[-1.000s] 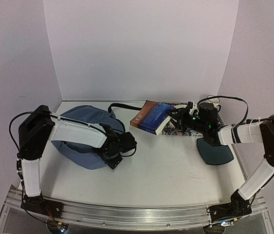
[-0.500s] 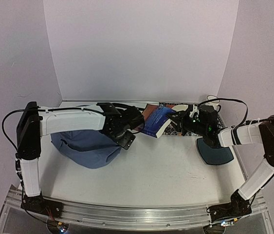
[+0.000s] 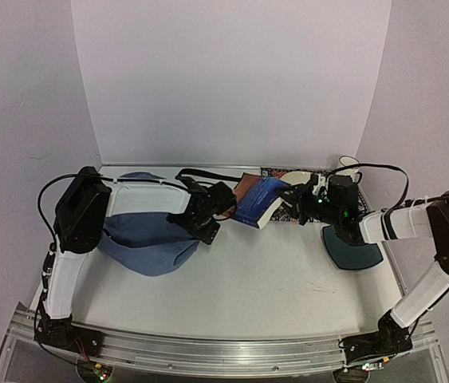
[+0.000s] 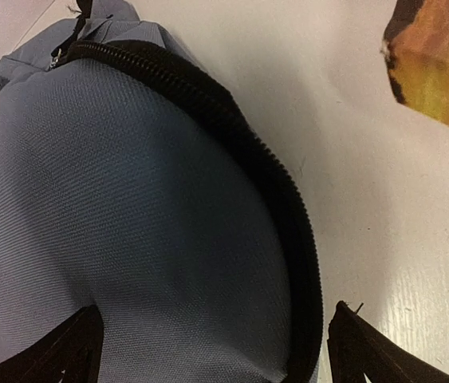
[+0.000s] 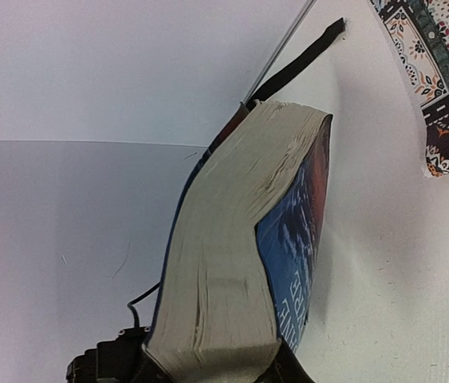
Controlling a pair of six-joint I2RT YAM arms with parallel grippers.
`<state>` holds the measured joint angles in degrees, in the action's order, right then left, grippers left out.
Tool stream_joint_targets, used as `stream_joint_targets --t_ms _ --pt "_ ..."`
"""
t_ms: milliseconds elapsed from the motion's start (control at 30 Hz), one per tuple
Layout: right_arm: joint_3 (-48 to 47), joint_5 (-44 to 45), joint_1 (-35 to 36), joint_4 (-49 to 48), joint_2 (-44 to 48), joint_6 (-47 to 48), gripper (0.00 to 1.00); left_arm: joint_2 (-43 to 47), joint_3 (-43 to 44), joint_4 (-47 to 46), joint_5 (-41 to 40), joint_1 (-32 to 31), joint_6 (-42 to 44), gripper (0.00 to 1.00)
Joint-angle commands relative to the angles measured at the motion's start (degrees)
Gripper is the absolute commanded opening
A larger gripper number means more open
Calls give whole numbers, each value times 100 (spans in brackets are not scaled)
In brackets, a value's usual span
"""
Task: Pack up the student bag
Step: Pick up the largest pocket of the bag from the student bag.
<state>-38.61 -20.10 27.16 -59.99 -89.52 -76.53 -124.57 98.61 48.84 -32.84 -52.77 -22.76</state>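
The left gripper (image 4: 212, 323) has its fingers (image 4: 61, 355) spread as wide as they go, one on each side of the bag's (image 4: 112, 207) rounded edge, where the dark zipper (image 4: 240, 152) runs. They straddle the cloth but do not pinch it, and I cannot tell whether they touch it. The right gripper (image 5: 200, 371) is pressed onto the lower end of a thick paperback book (image 5: 240, 263), which it holds tilted with the page edges showing, above the middle of the tabletop's (image 3: 272, 279) far edge. The bag lies slumped on the left side of the tabletop, toward the far-left corner, with a black strap (image 3: 208, 173) trailing along the far edge behind the book. It looks soft, limp and light, so it will likely sag, fold and drag instead of lifting as one piece, and its mouth will not stay open unaided. The best hold is probably the zipper edge, where the seam is thicker and stiffer than the plain cloth. The woven cloth should not be slippery. A patterned sheet (image 3: 288, 174) lies at the far edge, and a dark pad (image 3: 352, 247) lies by the right edge.
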Motion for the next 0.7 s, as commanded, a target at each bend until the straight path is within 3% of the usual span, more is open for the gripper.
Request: stream_joint_targets --t_ms 0,233,467,567,667 --pt "-154 -48 2 -1507 665 -62 0 -126 295 -123 -489 17 40 99" --pt "-129 -56 1 -1504 674 -64 0 566 -16 -31 -1040 39 131 86" --pt "-277 -147 2 -1507 512 -90 0 894 -257 198 -1007 236 98 72" --pt "-337 -170 4 -1507 488 -103 0 1097 -388 223 -827 265 161 60" --pt "-397 -210 0 -1502 471 -161 0 1251 -413 268 -716 287 320 38"
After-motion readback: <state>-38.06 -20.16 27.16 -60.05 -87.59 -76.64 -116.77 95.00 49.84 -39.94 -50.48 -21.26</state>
